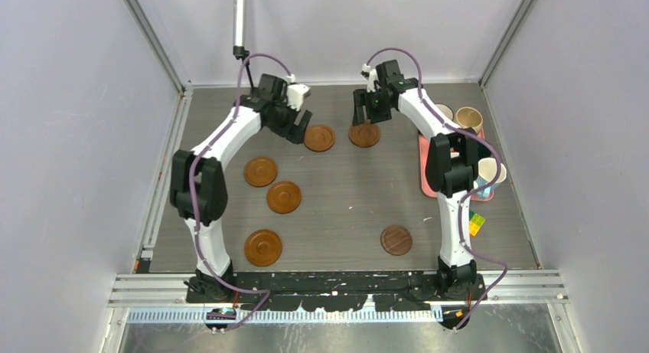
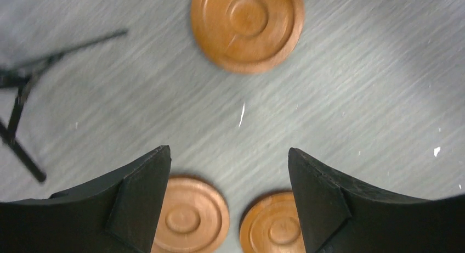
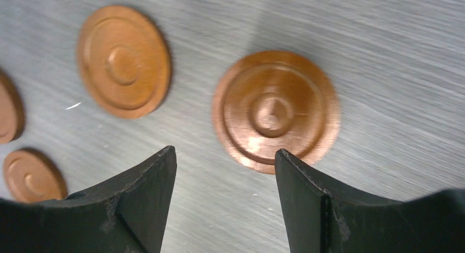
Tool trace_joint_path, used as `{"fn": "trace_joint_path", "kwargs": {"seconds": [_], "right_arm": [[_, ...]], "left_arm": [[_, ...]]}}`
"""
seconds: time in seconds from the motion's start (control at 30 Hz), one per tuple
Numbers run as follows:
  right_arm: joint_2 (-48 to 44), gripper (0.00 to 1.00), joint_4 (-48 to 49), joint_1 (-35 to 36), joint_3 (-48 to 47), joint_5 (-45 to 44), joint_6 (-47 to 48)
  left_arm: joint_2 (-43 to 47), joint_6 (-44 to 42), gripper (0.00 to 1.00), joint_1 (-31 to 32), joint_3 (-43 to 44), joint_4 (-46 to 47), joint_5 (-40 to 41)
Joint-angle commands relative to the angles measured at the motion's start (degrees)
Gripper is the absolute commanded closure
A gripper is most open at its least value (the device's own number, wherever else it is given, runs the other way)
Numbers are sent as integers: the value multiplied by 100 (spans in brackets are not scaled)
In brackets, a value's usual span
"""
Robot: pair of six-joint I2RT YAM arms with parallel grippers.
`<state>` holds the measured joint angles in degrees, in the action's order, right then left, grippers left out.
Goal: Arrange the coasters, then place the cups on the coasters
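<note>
I am hovering the left gripper (image 1: 300, 128) and right gripper (image 1: 367, 112), wide open and empty, over coasters (image 1: 319, 137) at the table's (image 1: 344, 186) far edge, lining up a row.

pale lilac walls (image 1: 69, 138) box in a grey wood-grain tabletop (image 1: 344, 215) — aluminium rails (image 1: 153, 39) at the corners.

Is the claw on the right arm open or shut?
Open. On the right gripper, the two black fingers stand apart, holding nothing; a coaster lies flat on the table beyond them.
</note>
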<state>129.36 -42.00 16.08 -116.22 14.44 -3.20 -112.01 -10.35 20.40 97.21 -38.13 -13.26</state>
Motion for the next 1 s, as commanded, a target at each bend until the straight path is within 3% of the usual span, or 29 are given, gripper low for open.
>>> {"fn": "trace_joint_path", "kwargs": {"seconds": [0.0, 0.3, 0.5, 0.73, 0.97], "right_arm": [[-356, 29, 315, 428, 296, 670, -181], [-100, 29, 541, 1462, 278, 805, -132], [221, 29, 499, 2090, 30, 815, 60], [316, 26, 722, 2369, 265, 986, 272], [397, 26, 788, 2624, 319, 627, 505]], "left_arm": [[777, 189, 20, -559, -899, -52, -380], [1733, 216, 18, -1784, -2362, 112, -332], [1832, -127, 17, -2014, -2860, 432, -407], [1334, -561, 19, -2014, -2689, 688, -459], [878, -629, 21, -2014, -2372, 625, -409]]}}
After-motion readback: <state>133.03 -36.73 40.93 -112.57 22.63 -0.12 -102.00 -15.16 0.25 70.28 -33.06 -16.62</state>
